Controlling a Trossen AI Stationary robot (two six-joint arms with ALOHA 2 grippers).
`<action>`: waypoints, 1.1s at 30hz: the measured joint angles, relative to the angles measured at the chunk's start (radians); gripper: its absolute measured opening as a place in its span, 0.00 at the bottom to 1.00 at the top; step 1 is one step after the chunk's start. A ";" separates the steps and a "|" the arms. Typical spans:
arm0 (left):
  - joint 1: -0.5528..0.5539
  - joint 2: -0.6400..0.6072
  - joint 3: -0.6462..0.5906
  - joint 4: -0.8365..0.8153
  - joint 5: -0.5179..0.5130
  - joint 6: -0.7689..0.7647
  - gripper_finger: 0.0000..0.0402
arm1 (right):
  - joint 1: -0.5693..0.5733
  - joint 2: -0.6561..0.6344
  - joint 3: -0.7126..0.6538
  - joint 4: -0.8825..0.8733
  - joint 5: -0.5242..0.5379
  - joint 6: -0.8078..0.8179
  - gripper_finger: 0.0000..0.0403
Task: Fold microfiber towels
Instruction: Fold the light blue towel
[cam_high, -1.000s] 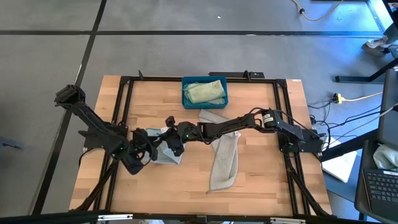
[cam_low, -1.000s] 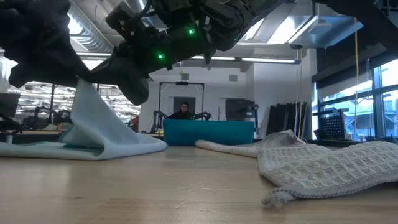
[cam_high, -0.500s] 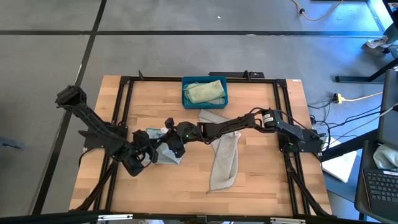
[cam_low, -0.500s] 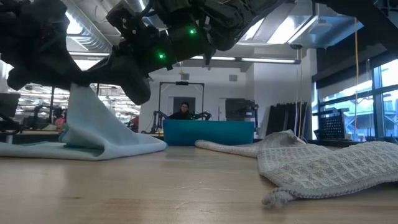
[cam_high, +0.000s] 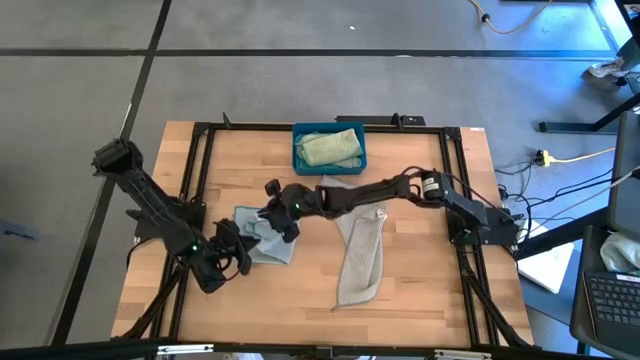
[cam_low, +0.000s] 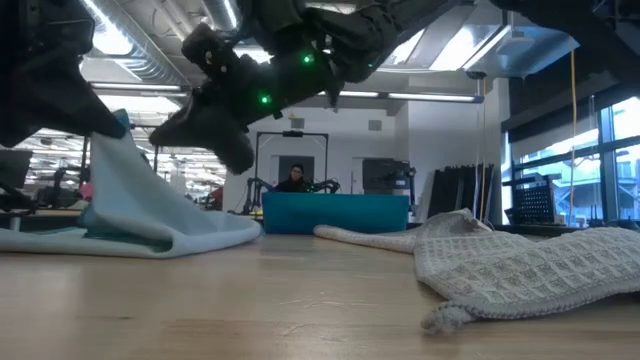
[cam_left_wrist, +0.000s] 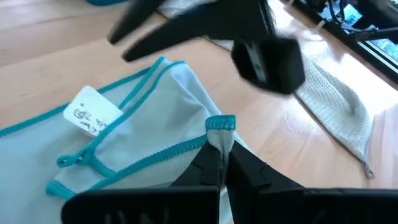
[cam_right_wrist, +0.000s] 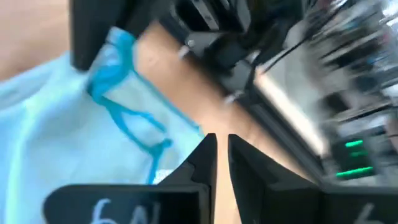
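Observation:
A pale blue microfiber towel (cam_high: 265, 240) with a teal hem and a white tag (cam_left_wrist: 93, 111) lies crumpled left of the table's middle. My left gripper (cam_high: 238, 255) is at its near-left side, shut on one corner. My right gripper (cam_high: 272, 212) hovers over the towel's far side (cam_right_wrist: 74, 143). Its fingers (cam_right_wrist: 205, 155) are nearly together, with nothing between them. A grey-beige towel (cam_high: 360, 255) lies stretched out on the wood to the right. A pale green towel (cam_high: 330, 148) sits in the teal bin (cam_high: 296, 152). My left gripper pinches a hemmed corner (cam_left_wrist: 219, 127) of the pale blue towel between its two fingers, and the corner's tip sticks out past the fingertips. The fingers come slanting down from the near left. The cloth rises to that corner (cam_low: 105, 135), while the rest lies on the table (cam_low: 170, 238).
The teal bin (cam_low: 335, 212) stands at the table's far middle. The grey-beige towel (cam_low: 500, 265) takes up the middle right of the table. A black frame (cam_high: 200, 180) runs along the table's sides. A person sits far off in the room behind.
My left gripper has moved a little toward the near-left, and the raised peak of the pale blue towel has shifted left with it. My right gripper has hardly moved and is still over the towel.

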 joint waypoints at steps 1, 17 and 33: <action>-0.003 0.013 0.000 0.008 0.000 0.000 0.00 | -0.013 0.000 0.026 -0.058 -0.038 0.035 0.12; -0.023 0.279 0.000 0.298 -0.020 0.107 0.00 | -0.145 0.037 0.290 -0.566 -0.433 0.280 0.47; -0.064 0.355 0.000 0.395 -0.012 0.098 0.00 | -0.132 0.279 0.615 -0.737 -0.482 0.342 0.47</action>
